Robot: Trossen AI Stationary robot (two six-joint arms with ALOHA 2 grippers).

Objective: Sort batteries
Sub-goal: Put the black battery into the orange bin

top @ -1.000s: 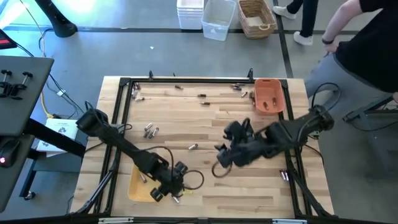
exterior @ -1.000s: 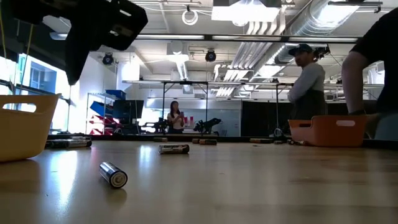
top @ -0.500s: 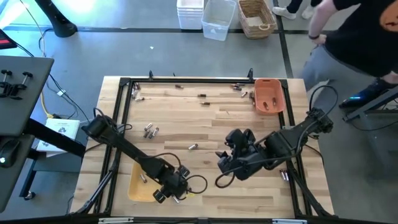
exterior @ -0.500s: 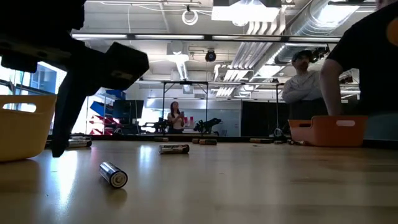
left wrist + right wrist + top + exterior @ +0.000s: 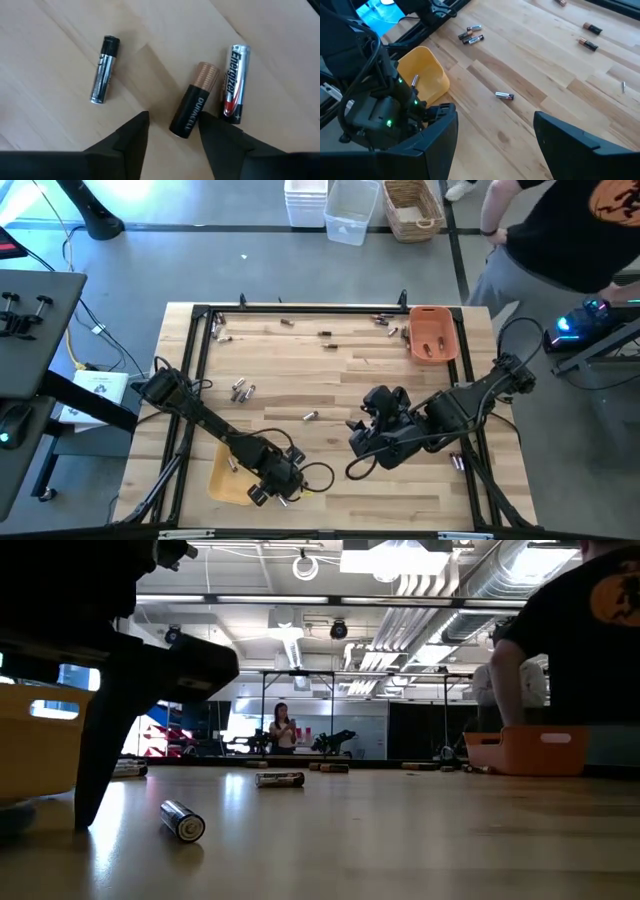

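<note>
Now the left gripper (image 5: 172,131) has dropped, jaws narrowing astride a copper-topped battery (image 5: 194,100), not gripping

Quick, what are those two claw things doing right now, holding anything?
Left end effector: open around the black-and-copper cylindrical battery, not yet gripping.
Right end effector: open, empty.

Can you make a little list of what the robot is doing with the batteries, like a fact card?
left claw: open, low over the table beside the yellow tray, its fingers straddling the black and copper battery
nearby: a silver and red battery and a thinner silver and black battery
yellow tray: holds one battery
right claw: open, holding nothing, above the middle of the table
orange tray: far right corner
</note>
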